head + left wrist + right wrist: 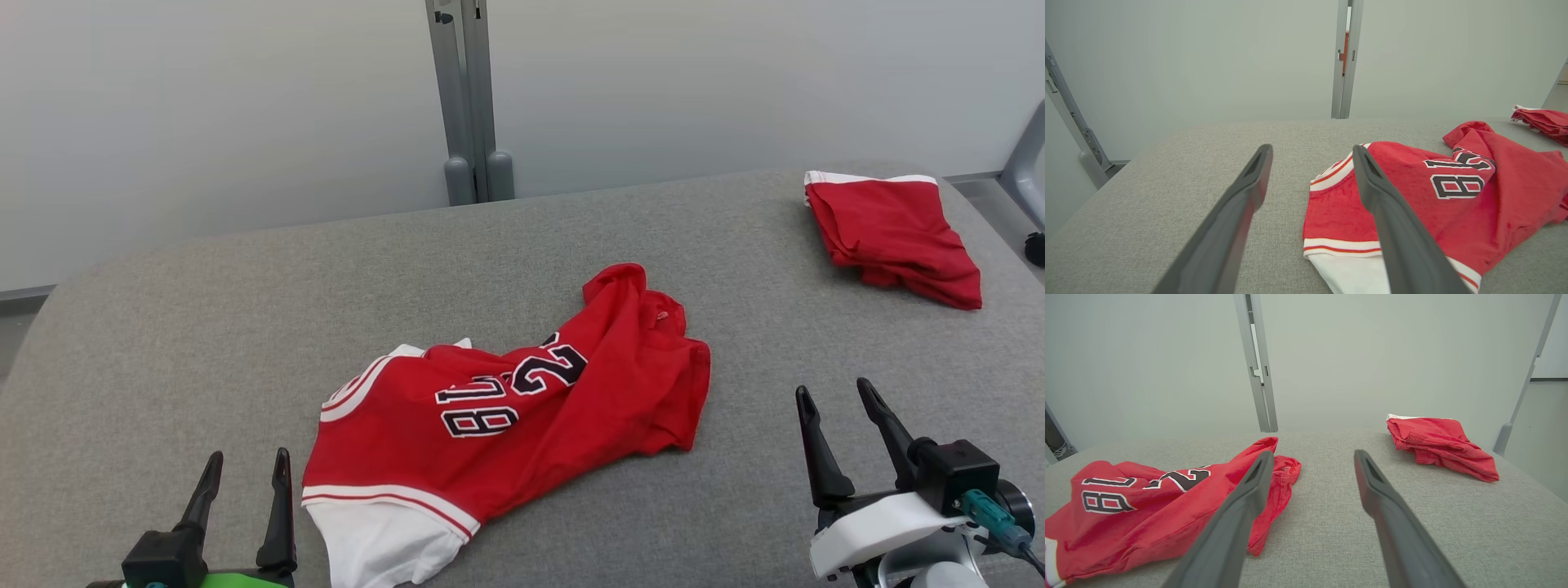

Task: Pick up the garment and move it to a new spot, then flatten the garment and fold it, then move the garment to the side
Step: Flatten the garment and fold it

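The crumpled red jersey [506, 416] lies mid-table [204, 327], flanked by the left gripper [249, 455] and right gripper [834, 388], both spread wide and empty (likely poised to pick it up), well apart from the folded red garment [894, 237].

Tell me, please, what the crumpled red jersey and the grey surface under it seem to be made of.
The red jersey: soft matte cloth, possibly a light synthetic; it creases and drapes in loose folds. The grey surface: looks like coarse woven upholstery, matte, with a visible flecked weave; padding underneath cannot be told.
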### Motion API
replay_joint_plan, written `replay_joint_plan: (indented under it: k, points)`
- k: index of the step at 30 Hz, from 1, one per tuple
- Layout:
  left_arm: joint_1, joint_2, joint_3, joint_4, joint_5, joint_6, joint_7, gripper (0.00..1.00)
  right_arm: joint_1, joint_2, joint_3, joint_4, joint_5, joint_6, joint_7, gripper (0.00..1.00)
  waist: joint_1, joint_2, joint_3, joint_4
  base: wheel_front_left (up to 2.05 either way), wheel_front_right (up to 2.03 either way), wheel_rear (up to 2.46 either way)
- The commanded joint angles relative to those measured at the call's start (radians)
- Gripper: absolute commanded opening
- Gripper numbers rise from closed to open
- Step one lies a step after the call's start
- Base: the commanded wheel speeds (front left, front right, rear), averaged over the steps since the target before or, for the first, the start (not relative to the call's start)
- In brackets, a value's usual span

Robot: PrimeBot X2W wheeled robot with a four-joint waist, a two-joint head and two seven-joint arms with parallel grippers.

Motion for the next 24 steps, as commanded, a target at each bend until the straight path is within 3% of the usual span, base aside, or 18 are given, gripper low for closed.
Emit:
replay_joint_plan:
  k: [1,24]
  points:
    - [0.016,0.007,-0.001,-0.004,-0.004,0.005,0.000,1.00,0.005,0.000,-0.001,0.001,-0.003,-0.002,-0.003,1.00,0.0000,0.0000,0.000,0.000,0.00,0.00,0.00]
    - [0.015,0.014,-0.008,-0.002,-0.007,0.011,0.000,1.00,0.006,-0.004,-0.001,0.008,0.002,-0.002,-0.002,1.00,0.0000,0.0000,-0.003,0.002,0.00,0.00,0.00]
